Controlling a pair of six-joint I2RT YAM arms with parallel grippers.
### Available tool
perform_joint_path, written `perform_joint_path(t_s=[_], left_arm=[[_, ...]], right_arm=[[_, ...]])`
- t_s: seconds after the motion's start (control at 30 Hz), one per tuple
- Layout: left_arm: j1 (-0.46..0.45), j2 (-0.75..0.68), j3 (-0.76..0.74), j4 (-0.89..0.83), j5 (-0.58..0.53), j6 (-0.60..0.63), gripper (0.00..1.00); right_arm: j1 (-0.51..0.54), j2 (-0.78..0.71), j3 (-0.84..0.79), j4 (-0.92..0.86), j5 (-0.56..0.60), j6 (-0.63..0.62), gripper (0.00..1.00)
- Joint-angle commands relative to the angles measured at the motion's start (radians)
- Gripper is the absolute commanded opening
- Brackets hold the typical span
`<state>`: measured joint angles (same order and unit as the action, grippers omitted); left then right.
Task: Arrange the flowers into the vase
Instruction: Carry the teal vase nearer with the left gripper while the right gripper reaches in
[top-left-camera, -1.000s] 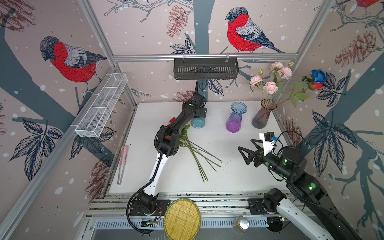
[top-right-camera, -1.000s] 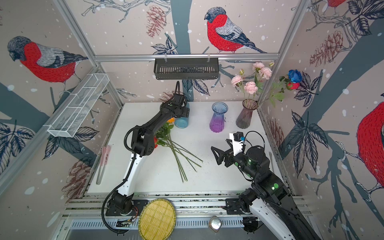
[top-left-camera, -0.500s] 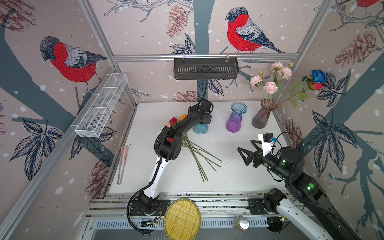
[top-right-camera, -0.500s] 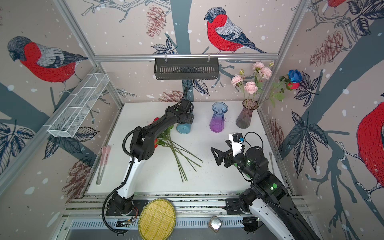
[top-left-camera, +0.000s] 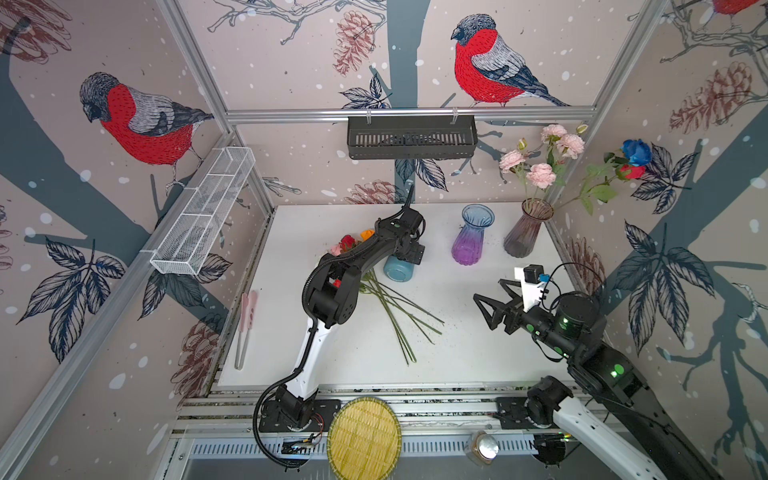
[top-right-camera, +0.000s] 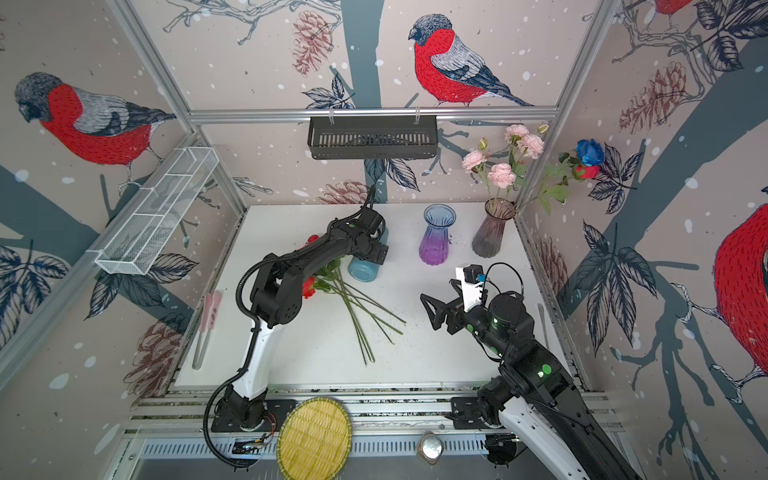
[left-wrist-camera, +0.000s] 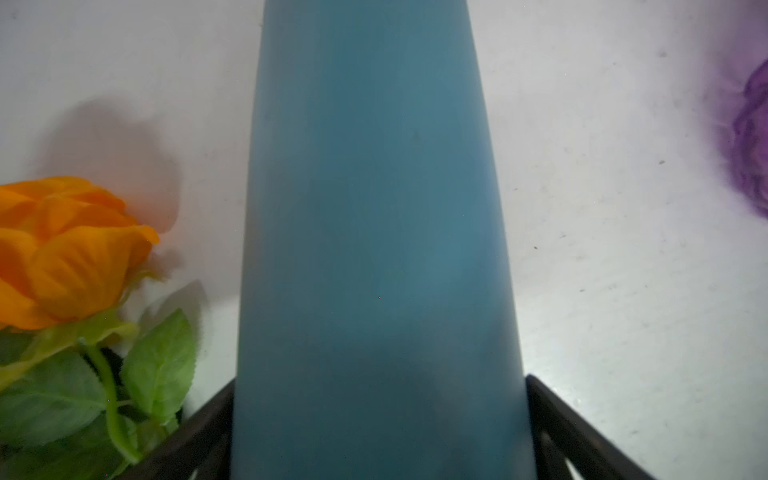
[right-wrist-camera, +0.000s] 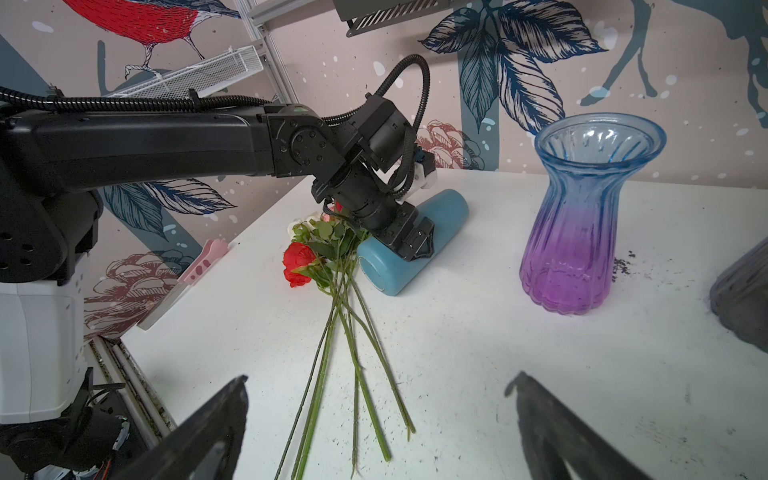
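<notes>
the left gripper (top-left-camera: 409, 257) straddles the blue vase (top-left-camera: 397, 270), which lies on its side on the table (top-left-camera: 478, 353). its jaws stand wide along both flanks (pressing or just loose, i cannot tell). the right gripper (top-left-camera: 492, 299) hovers over the table's right side, jaws apart and empty. loose flowers (top-left-camera: 395, 307) lie just left of the blue vase, stems fanned toward the front. a purple vase (top-left-camera: 471, 241) stands upright. other flowers (top-left-camera: 540, 174) sit in the dark vase (top-left-camera: 525, 230) at the back right corner.
</notes>
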<state>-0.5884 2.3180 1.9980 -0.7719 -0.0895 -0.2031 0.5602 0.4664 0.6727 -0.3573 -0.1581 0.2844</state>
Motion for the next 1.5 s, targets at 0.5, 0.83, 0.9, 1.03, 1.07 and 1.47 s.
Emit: perform_joint_path(t_s=[0.5, 0.83, 0.9, 1.03, 1.07, 1.47], left_arm=[[0.001, 0.030, 0.116, -0.312, 0.155, 0.017, 0.59], [0.001, -0.282, -0.115, 0.090, 0.196, -0.021, 0.34], [0.001, -0.339, -0.179, 0.194, 0.226, -0.023, 0.32], [0.001, -0.376, -0.218, 0.283, 0.276, -0.026, 0.31], [0.001, -0.371, -0.207, 0.273, 0.285, -0.025, 0.29], [-0.001, -0.669, -0.637, 0.606, 0.409, 0.017, 0.24]], right_arm=[[0.001, 0.001, 0.013, 0.035, -0.012, -0.005, 0.99], [0.002, 0.014, 0.027, 0.044, -0.028, 0.007, 0.99], [0.003, 0.023, 0.033, 0.047, -0.028, 0.007, 0.99], [0.006, 0.043, 0.041, 0.059, -0.031, 0.011, 0.99], [0.006, 0.048, 0.041, 0.064, -0.032, 0.012, 0.99], [-0.066, 0.343, 0.275, 0.007, -0.172, -0.024, 1.00]])
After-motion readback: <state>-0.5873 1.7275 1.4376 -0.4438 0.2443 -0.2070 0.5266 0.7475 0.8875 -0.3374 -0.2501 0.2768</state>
